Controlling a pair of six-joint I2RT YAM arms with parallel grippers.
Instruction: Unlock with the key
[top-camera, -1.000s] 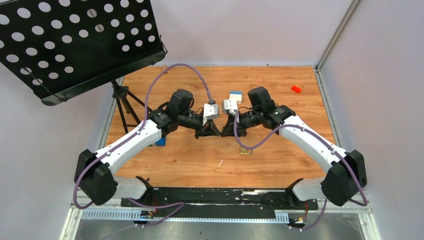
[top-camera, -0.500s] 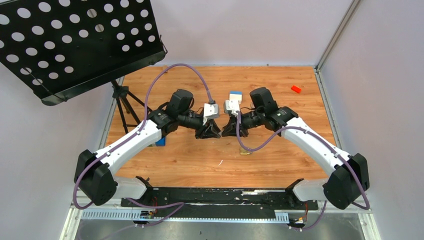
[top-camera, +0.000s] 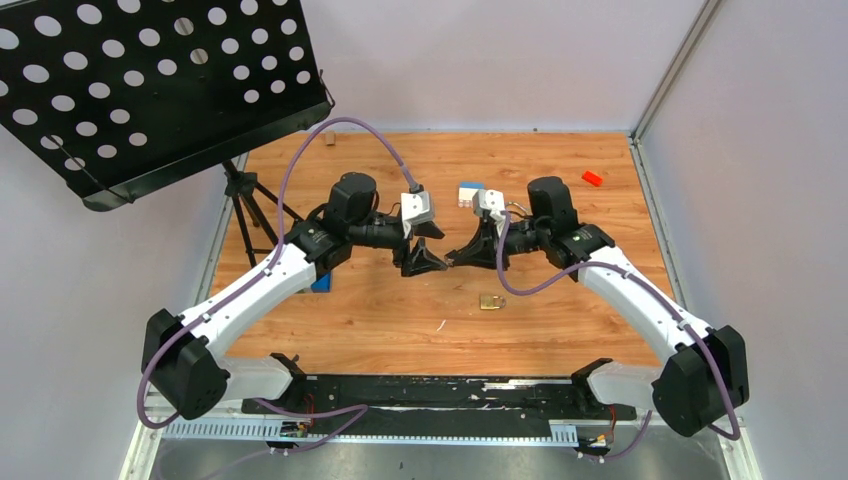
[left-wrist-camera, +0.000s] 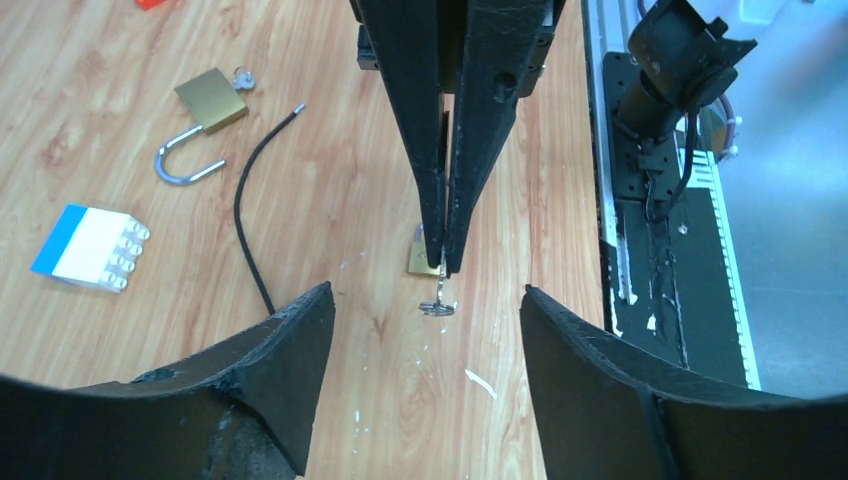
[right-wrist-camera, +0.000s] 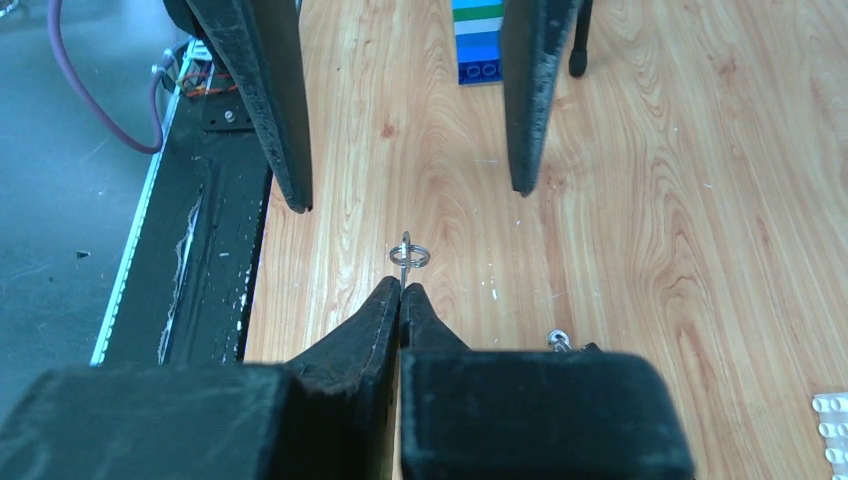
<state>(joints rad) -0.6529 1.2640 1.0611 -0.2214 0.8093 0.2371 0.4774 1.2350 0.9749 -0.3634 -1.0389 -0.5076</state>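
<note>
Left gripper (right-wrist-camera: 410, 198) stands spread, fingers either side of the right gripper (right-wrist-camera: 400, 288), both raised just left of the small brass padlock (top-camera: 490, 301). Right gripper is pressed together, pinching the key (right-wrist-camera: 407, 255), ring showing past its tips. Judgement: left should back straight off without brushing the key, since the pinch looks shallow.

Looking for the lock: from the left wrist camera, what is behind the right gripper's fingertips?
A small brass padlock lies on the table, mostly covered by the shut right gripper, which pinches the key. Only a corner shows; its shackle and keyhole are hidden.
</note>
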